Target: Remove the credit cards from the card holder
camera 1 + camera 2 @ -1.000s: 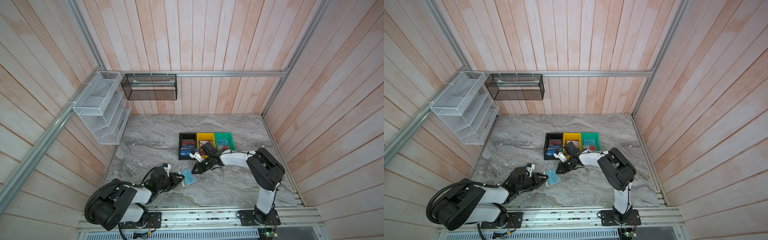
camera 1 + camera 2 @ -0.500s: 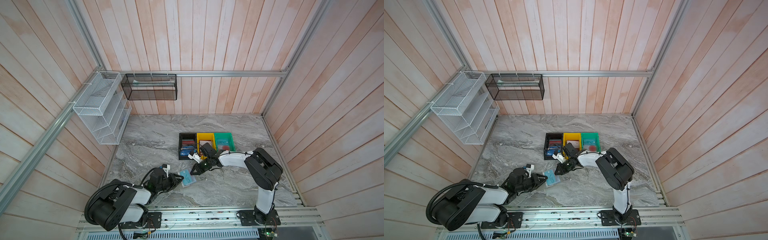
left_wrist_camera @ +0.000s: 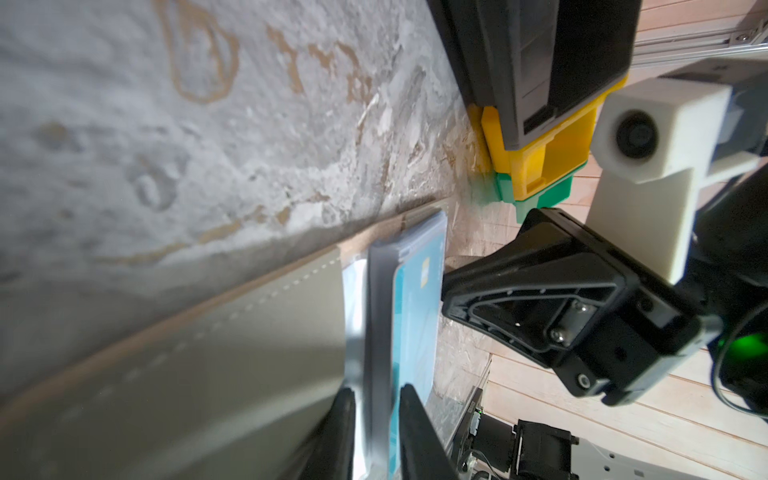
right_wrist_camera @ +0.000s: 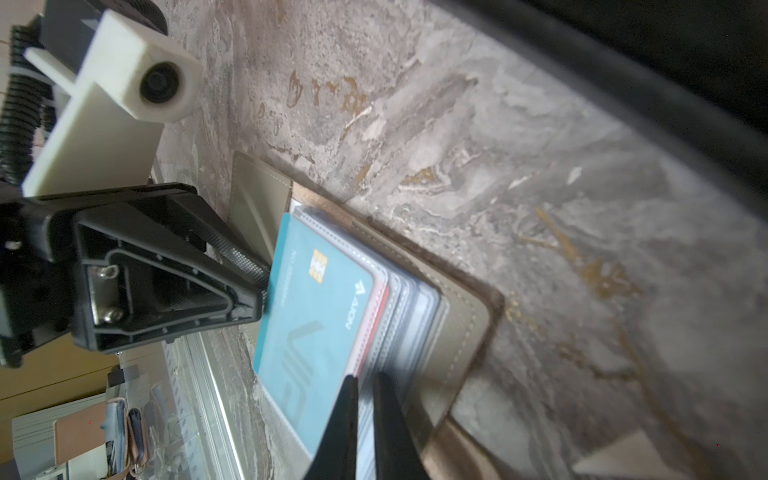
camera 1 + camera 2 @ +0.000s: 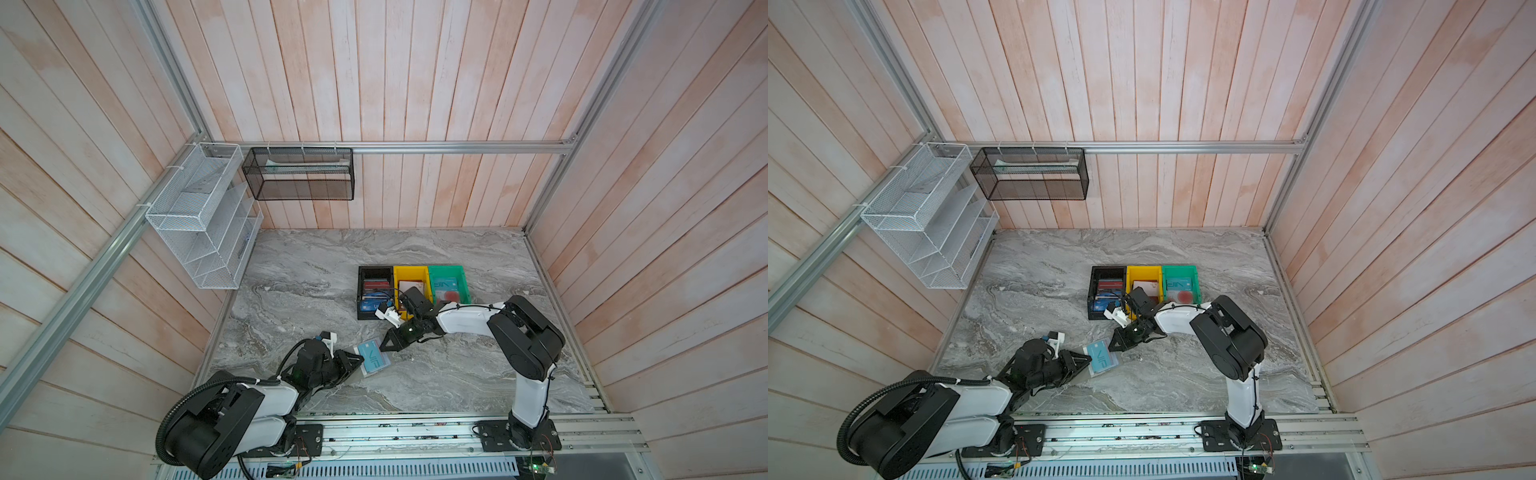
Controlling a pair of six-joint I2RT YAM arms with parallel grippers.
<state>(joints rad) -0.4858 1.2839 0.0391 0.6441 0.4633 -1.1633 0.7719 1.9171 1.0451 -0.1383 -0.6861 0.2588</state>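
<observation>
In both top views an open grey holder (image 5: 385,367) lies flat on the marble surface (image 5: 457,374), near its front edge. A teal card (image 5: 374,358) sits on top of it. The left hand (image 5: 359,358) meets the card's left edge, and the right hand (image 5: 384,345) comes down at its far right corner. Pale "VIP" lettering shows on the card (image 5: 1100,358), which lies between the left hand (image 5: 1089,358) and the right hand (image 5: 1112,345). Three bins (image 5: 411,269), black, yellow and green, stand in a row behind. A second teal card marked "VIP" lies in the green one.

In the left wrist view the left hand (image 3: 377,432) has a finger on each side of the card (image 3: 415,307) and a clear pocket leaf. I cannot tell whether it is gripping. The holder's stitched grey cover (image 3: 208,365) lies alongside. The right hand (image 3: 451,286) is just beside the card's far end.

In the right wrist view the right hand (image 4: 365,415) has its fingers nearly together, pinching the holder's (image 4: 461,332) clear pocket leaves just beside the card (image 4: 316,332). The card carries a gold chip, large "VIP", a small logo with a word like "AION", and "NO" followed by print too blurred to read. The left hand (image 4: 264,282) touches the card's opposite edge.
</observation>
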